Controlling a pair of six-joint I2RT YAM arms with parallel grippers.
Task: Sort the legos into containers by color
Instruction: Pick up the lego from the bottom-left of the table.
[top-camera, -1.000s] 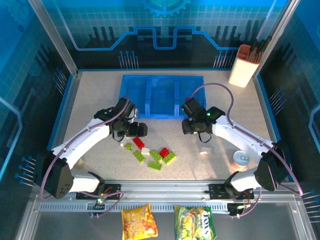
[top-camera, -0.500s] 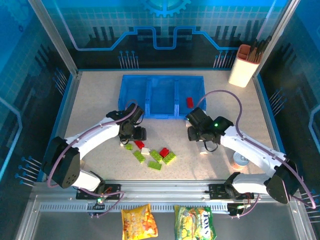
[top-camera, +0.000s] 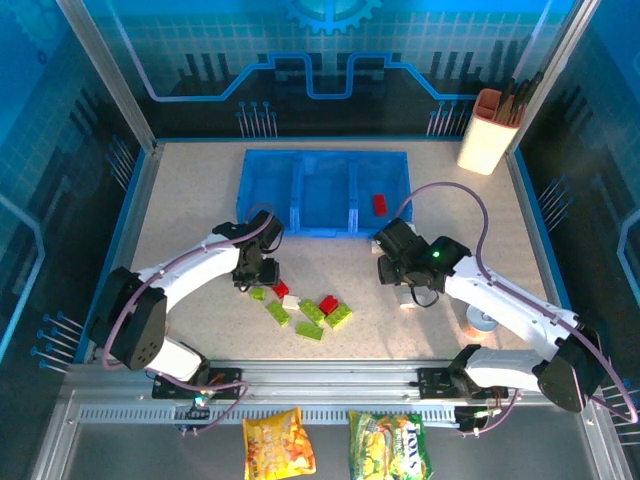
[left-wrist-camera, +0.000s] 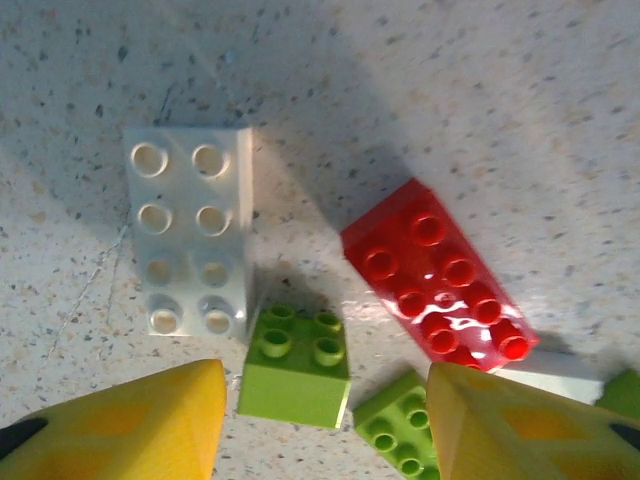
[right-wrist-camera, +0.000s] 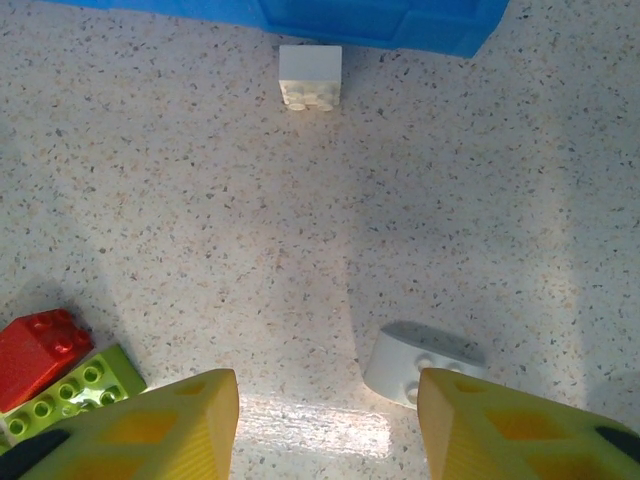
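Observation:
The legos lie in a loose pile on the table: red (top-camera: 328, 304), lime green (top-camera: 309, 330) and white (top-camera: 291, 300) bricks. One red brick (top-camera: 380, 203) rests in the right compartment of the blue tray (top-camera: 300, 157). My left gripper (top-camera: 262, 275) hangs low over the pile's left end. It is open around a small lime green brick (left-wrist-camera: 297, 365) that neither finger touches. A white brick (left-wrist-camera: 190, 235) and a red brick (left-wrist-camera: 440, 285) lie just beyond. My right gripper (right-wrist-camera: 330, 420) is open and empty, with a rounded white brick (right-wrist-camera: 425, 365) by its right finger.
A white-and-orange cup (top-camera: 487, 130) of utensils stands at the back right. A small round can (top-camera: 483, 318) sits near the right arm. A white brick (right-wrist-camera: 310, 75) lies against the tray's front wall. Two snack bags (top-camera: 278, 442) lie off the table's near edge.
My left gripper has dropped toward the pile and its jaws have narrowed. My right gripper has pulled back from the tray, and a red brick now lies in the right compartment.

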